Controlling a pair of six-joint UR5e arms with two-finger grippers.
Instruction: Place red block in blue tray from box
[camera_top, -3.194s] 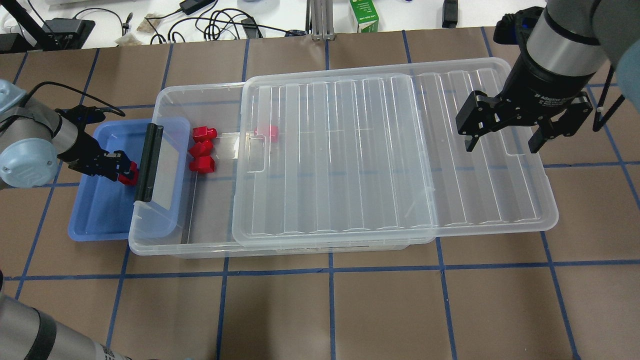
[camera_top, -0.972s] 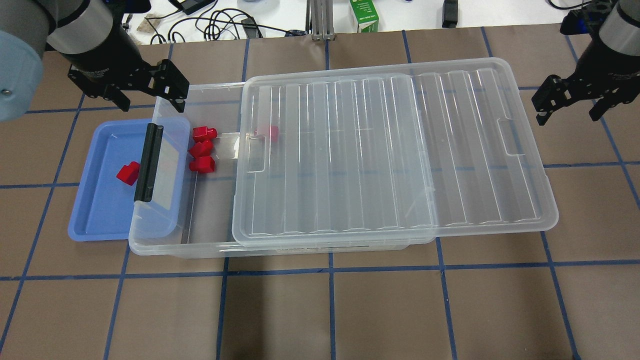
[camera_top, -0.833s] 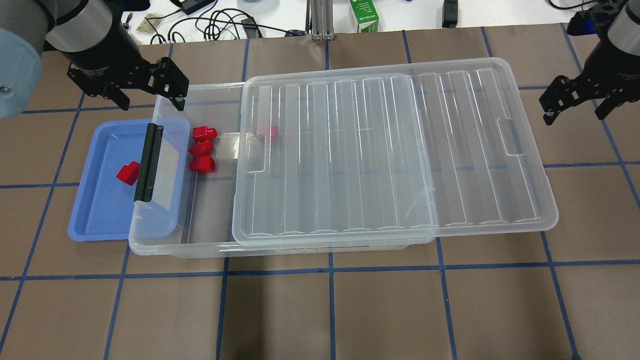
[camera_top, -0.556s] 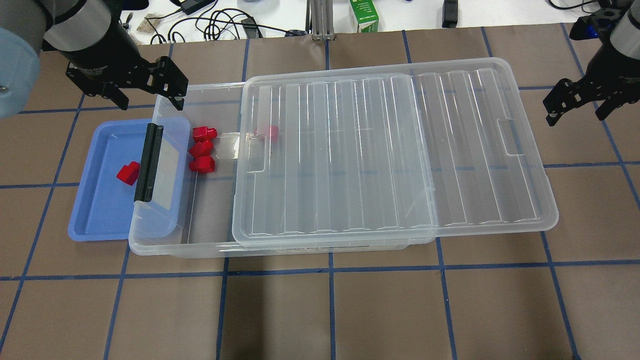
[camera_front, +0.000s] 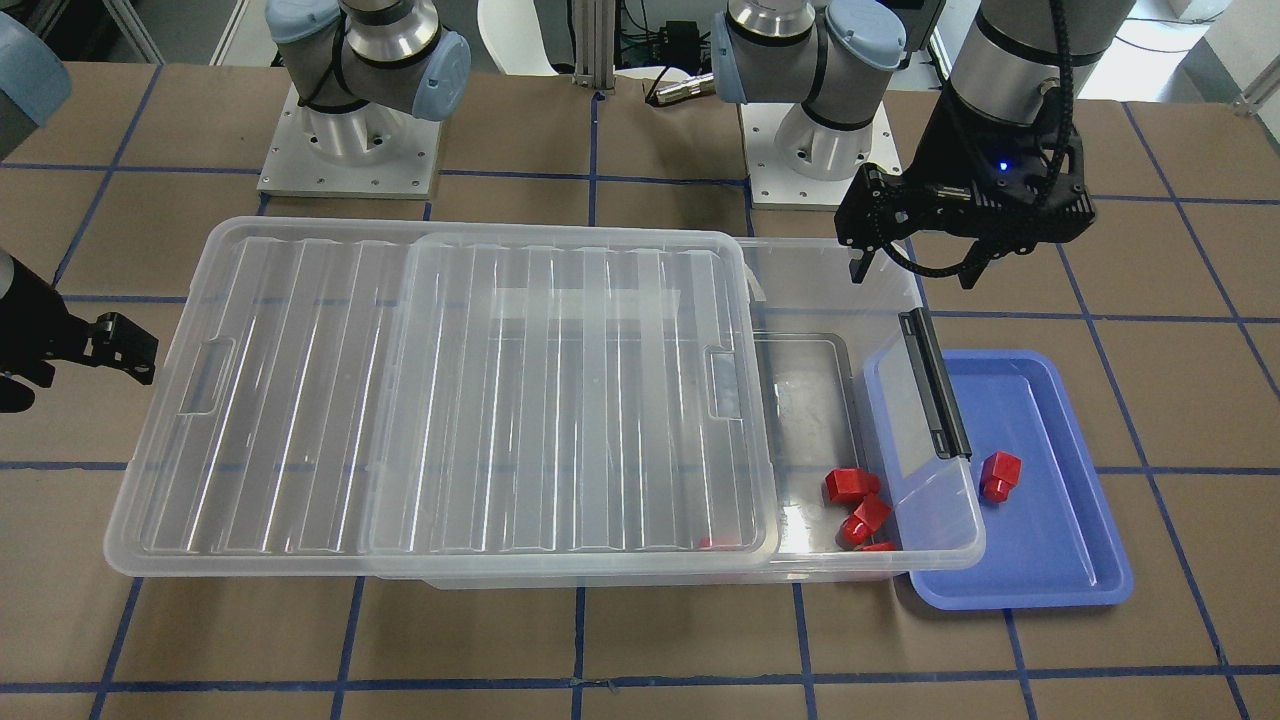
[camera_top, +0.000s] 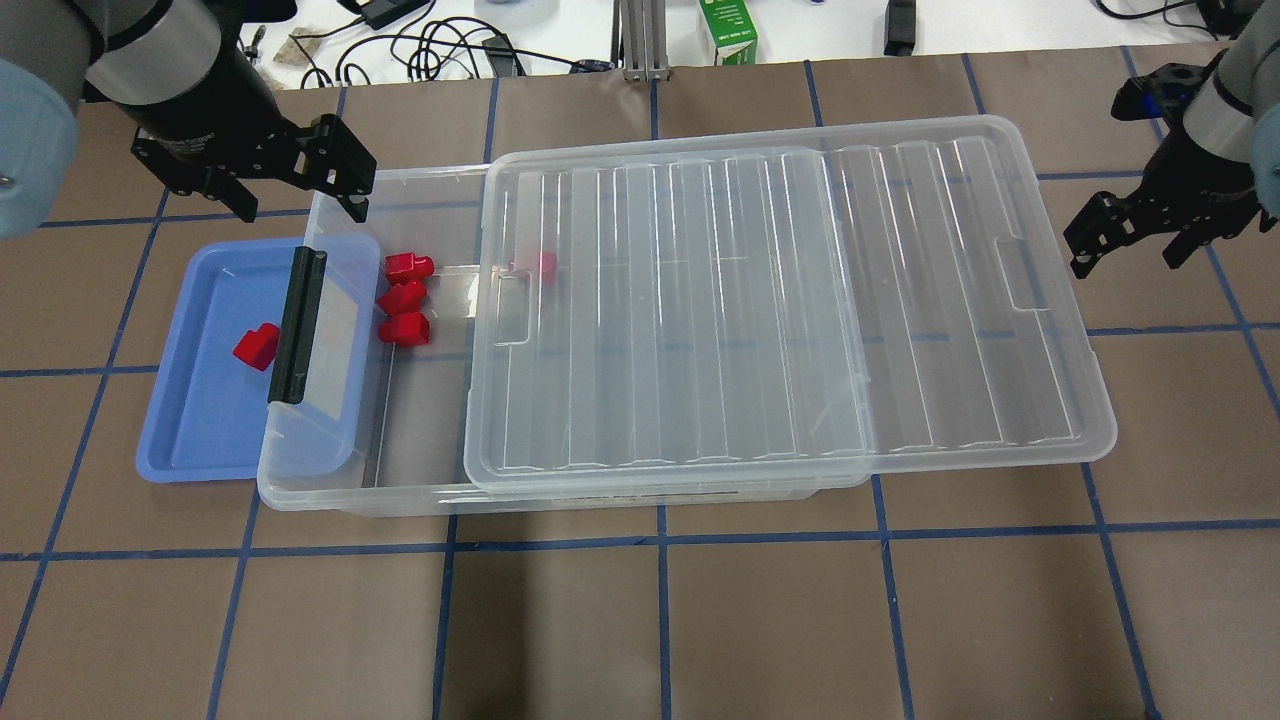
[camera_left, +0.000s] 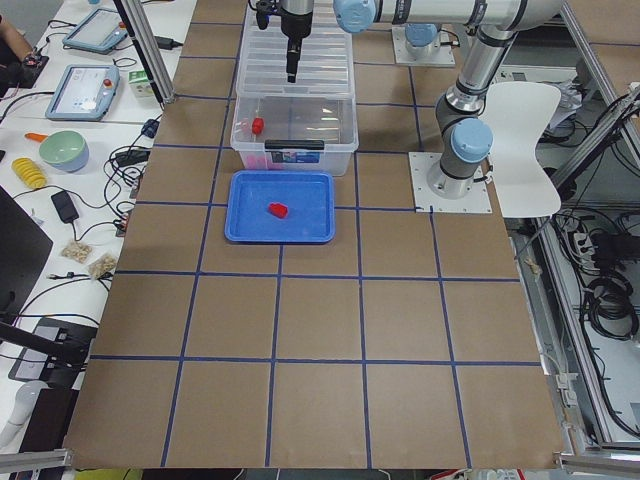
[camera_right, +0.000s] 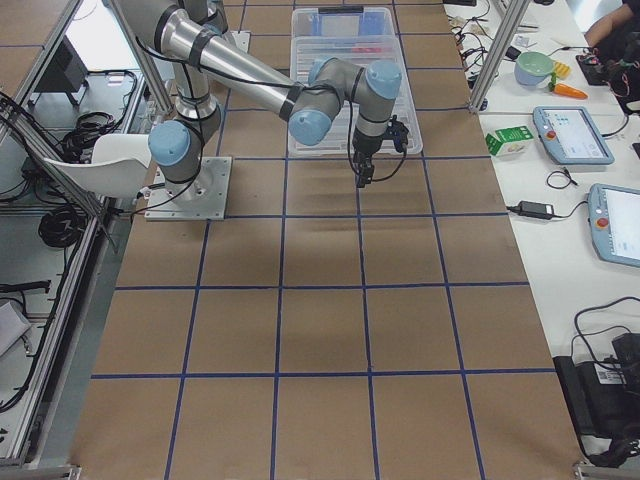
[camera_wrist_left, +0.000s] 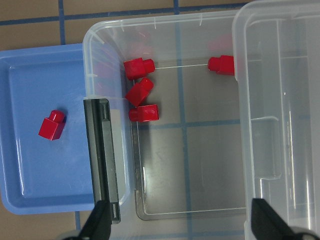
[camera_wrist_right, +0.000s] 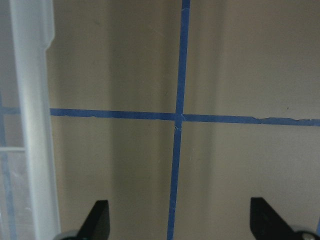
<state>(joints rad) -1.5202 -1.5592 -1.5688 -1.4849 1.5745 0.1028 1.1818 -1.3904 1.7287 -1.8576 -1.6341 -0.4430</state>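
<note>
One red block (camera_top: 256, 346) lies loose in the blue tray (camera_top: 200, 420), also in the left wrist view (camera_wrist_left: 52, 124). Three more red blocks (camera_top: 405, 298) sit in the uncovered left end of the box (camera_top: 330, 495). Another red block (camera_top: 540, 265) sits under the edge of the lid (camera_top: 780, 300). My left gripper (camera_top: 298, 208) is open and empty, raised over the box's back left corner. My right gripper (camera_top: 1126, 262) is open and empty, above bare table beyond the lid's right end.
The ribbed lid is slid to the right and overhangs the box's right end. The box's black latch bar (camera_top: 297, 325) and left end overlap the tray's right side. A green carton (camera_top: 728, 30) and cables (camera_top: 440, 45) lie beyond the table's back edge.
The left gripper let go of the red block in the tray, rose and moved back to the box's corner. The right gripper moved right, off the lid, and a little lower.
</note>
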